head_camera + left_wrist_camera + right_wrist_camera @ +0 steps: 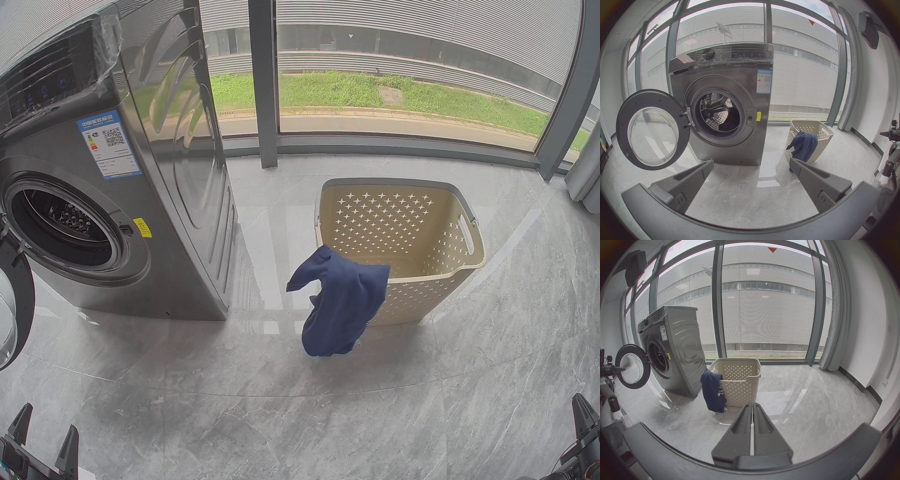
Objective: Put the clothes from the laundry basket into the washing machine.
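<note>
Left gripper (750,162) spread; right gripper (753,405) closed.

Laundry corner, washing machine (94,187), laundry basket (400,250), floor-to-ceiling windows (768,302)

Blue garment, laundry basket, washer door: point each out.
blue garment (344,300), head view, middle of the hanging cloth.
laundry basket (381,215), head view, inner back wall.
washer door (653,134), left wrist view, glass window.
</note>
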Available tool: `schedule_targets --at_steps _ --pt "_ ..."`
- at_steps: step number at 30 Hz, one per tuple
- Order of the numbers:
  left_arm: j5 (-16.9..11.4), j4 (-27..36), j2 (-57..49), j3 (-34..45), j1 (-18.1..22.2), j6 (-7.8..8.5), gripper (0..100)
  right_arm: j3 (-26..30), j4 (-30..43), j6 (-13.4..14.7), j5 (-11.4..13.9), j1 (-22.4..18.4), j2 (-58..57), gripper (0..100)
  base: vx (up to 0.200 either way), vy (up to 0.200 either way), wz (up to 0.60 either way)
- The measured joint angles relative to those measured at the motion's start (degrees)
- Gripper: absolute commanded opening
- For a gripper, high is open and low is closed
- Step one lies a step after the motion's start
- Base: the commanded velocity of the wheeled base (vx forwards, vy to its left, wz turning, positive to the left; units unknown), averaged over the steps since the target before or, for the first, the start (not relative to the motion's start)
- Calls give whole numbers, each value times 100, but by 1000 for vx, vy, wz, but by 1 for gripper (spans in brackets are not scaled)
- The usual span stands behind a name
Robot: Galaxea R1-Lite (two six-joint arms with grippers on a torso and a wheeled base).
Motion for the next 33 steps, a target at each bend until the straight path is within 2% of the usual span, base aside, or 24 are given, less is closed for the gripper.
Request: schedule_targets --at_steps 5,27,33 --pt "0 2 0 0 2 -45 100 0 2 2 -2 0 0 0 0 0 0" --pt "0 2 0 0 2 -50 100 0 0 24 -67 -5 0 0 0 0 0" --pt "0 2 0 0 2 16 100 0 0 17 -68 -2 0 0 0 0 0"
